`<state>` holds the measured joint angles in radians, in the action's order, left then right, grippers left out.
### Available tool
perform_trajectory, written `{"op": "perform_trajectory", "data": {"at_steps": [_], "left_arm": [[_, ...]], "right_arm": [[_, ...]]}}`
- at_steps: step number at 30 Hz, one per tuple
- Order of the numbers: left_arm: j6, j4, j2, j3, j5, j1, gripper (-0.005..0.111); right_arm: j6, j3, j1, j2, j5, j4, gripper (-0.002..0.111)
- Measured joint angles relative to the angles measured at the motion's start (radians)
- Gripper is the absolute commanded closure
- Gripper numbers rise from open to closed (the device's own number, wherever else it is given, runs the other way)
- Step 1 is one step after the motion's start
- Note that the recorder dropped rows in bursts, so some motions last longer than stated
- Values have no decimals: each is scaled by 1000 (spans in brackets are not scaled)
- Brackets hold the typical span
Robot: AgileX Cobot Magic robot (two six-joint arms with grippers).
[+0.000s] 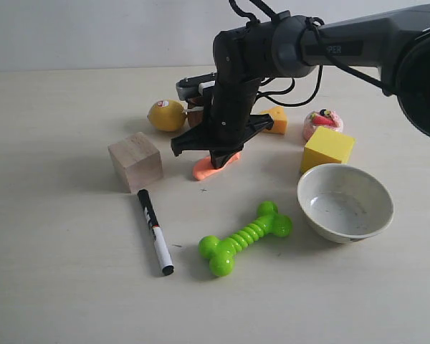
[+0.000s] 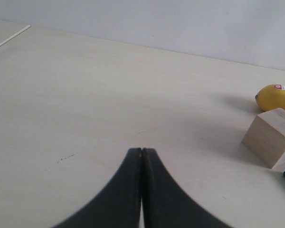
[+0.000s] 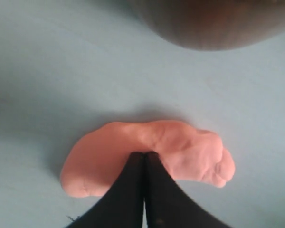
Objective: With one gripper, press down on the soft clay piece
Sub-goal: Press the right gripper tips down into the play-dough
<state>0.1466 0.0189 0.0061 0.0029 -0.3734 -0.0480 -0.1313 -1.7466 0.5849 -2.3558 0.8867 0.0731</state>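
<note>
The dark grey-black right arm [image 1: 358, 43] comes in from two o'clock, cables looping, its wrist bent steeply down at centre. The right black two-fingered gripper [image 1: 221, 162] points straight down, fingers pressed tight together. The left black two-fingered gripper [image 2: 141, 152] has its fingers closed tip to tip too.

The clay [image 1: 204, 170] is a salmon-orange matte blob (elongated, faintly curved, dented on top), lying flat a little to the right of the block [image 1: 135, 161]. The black right hand [image 3: 143, 154], fingers closed together, points down, tips touching the clay's middle.
</note>
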Motion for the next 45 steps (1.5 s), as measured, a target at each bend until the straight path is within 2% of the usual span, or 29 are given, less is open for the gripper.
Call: {"op": "perform_trajectory", "data": {"at_steps": [4,6,11,13,14,32,40,45], "left_arm": [[0,0,0,0,0,0,107],[0,0,0,0,0,0,107],[0,0,0,0,0,0,107],[0,0,0,0,0,0,107],[0,0,0,0,0,0,107],[0,0,0,0,0,0,107],[0,0,0,0,0,0,107],[0,0,0,0,0,0,107]], "right_arm": [[0,0,0,0,2,0,108],[0,0,0,0,4,2,105],[6,-2,0,-2,19,2,74],[7,-2,0,-2,21,2,66],[7,-2,0,-2,23,2,65],[7,-70,0,-15,97,-6,65],[7,-81,0,-20,116,-7,84],[7,-81,0,-20,119,-4,85]]}}
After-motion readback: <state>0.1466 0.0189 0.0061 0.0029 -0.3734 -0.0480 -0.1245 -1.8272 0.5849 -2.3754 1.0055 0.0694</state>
